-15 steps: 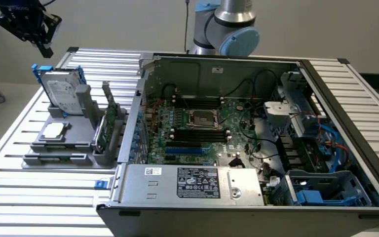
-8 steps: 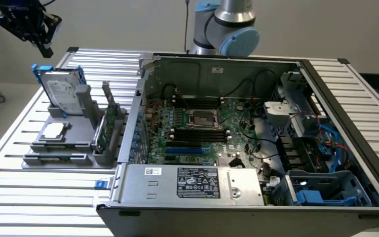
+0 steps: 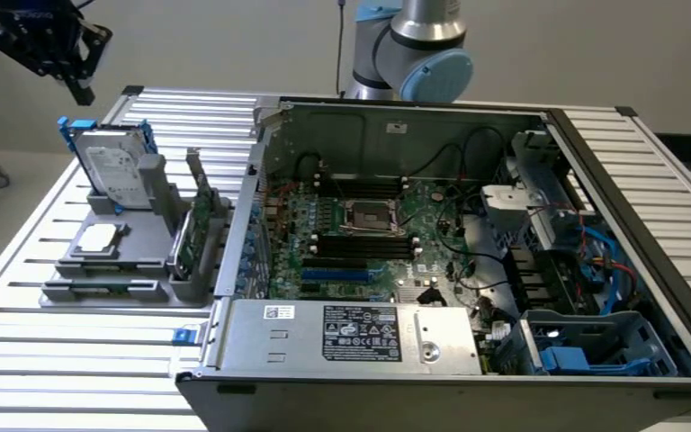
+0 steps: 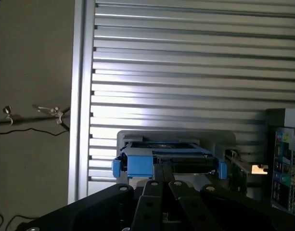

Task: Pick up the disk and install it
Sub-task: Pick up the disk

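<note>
The disk (image 3: pixel 115 166) stands upright on edge in a grey holder (image 3: pixel 118 270) on the exterior view's left, silver with a white label and blue rails. My gripper (image 3: pixel 82 93) hangs well above it and a little to the exterior view's left, touching nothing. In the wrist view the disk (image 4: pixel 166 159) appears edge-on, blue rails at both ends, just past my gripper (image 4: pixel 162 182). The fingers look shut with nothing between them.
The holder also carries a small square silver chip (image 3: pixel 97 238) and a thin green circuit card (image 3: pixel 195 225). An open computer case (image 3: pixel 442 225) with a blue drive cage (image 3: pixel 597 342) lies on the slatted aluminium table (image 3: pixel 33 360). The table edge (image 4: pixel 80 96) borders bare floor.
</note>
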You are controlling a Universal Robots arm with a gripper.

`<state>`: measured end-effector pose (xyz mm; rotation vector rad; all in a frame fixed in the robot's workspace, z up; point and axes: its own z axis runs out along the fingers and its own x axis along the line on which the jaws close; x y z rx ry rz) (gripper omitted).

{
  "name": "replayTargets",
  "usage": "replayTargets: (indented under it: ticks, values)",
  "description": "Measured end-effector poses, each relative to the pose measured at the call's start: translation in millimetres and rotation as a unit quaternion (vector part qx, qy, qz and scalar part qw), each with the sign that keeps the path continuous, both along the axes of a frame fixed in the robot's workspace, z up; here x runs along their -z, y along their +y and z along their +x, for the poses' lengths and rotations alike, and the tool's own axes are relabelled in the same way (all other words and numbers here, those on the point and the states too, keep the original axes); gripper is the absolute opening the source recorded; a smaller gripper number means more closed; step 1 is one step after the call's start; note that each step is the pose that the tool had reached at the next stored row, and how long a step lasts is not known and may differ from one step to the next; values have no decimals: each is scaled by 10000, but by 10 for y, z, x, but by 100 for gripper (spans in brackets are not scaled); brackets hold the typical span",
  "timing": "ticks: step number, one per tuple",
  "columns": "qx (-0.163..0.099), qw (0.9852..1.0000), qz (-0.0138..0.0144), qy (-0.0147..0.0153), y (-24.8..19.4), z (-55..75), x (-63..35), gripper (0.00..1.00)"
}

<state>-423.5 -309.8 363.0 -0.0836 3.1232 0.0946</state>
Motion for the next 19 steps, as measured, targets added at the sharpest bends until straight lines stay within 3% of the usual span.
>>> replayTargets:
  ticks: [5, 10, 14, 19]
  values:
    - [-360, 9993, -7, 27, 0, 0, 0, 11]
    - [-722, 9974, -14, 55, 0, 0, 0, 11]
    - [-1017, 9948, -19, 77, 0, 0, 0, 11]
    - [-1414, 9899, -20, 107, 0, 0, 0, 11]
